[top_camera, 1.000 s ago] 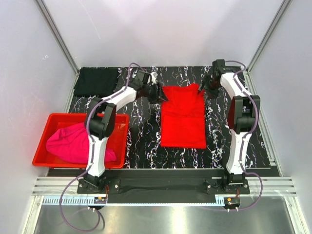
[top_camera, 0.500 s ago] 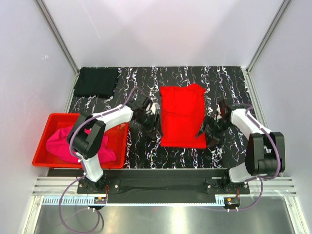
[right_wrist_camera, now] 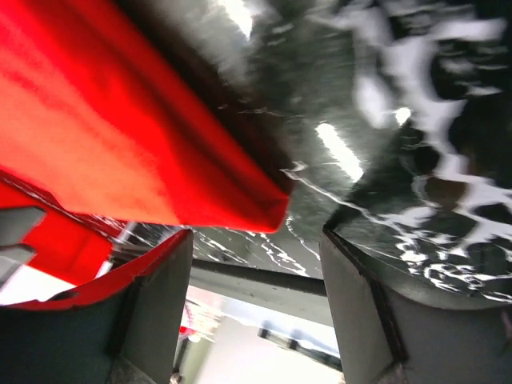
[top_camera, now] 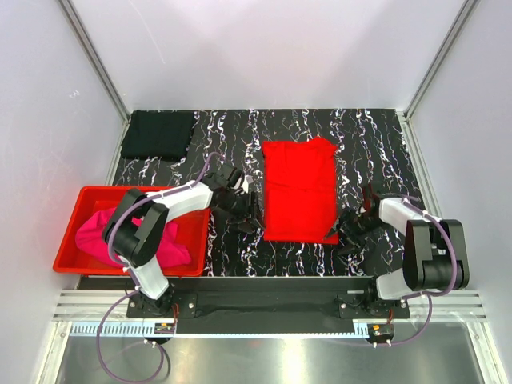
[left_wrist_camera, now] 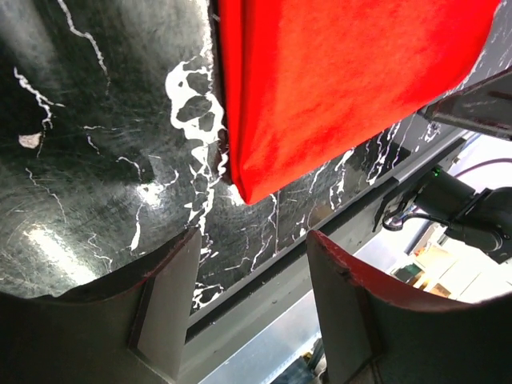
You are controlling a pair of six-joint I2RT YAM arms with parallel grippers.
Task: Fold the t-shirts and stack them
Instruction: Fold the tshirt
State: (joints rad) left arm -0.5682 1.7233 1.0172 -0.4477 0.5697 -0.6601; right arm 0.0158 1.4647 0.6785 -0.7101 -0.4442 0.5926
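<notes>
**Even overhead light, glare on the wrist views**

The top view is bright and sharp, lit evenly from above. The white walls are close to washed out and shadows under the arms are faint. In the left wrist view the glossy table (left_wrist_camera: 72, 200) throws back pale sheen, and the red t-shirt (left_wrist_camera: 336, 72) glows so saturated that its folds vanish. The right wrist view is smeared, probably by motion, with white streaks of glare. A dark shadow runs along the cloth's edge. The fingers (right_wrist_camera: 152, 320) loom dim and unfocused.
</notes>
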